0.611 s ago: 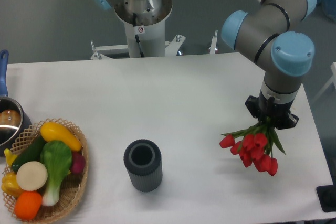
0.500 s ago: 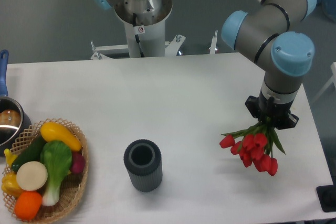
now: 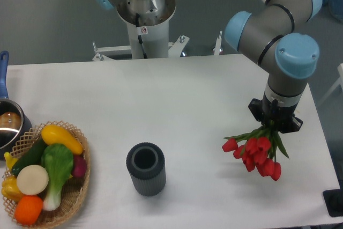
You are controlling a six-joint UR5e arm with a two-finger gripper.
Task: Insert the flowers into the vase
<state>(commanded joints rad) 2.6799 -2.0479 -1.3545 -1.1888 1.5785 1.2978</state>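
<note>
Gripper (image 3: 274,126): clamped on the stems, flowers (image 3: 254,151) hanging buds-down at the right.
Vase (image 3: 146,168): upright, empty, well apart to the left.
Left: carry over, insert.

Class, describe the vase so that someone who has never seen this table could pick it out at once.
On the white table, look to the near edge, right of the wicker basket of toy vegetables. The vase stands alone there: a dark grey ribbed cylinder with an open round mouth, unlike the shiny steel pot at far left.
</note>
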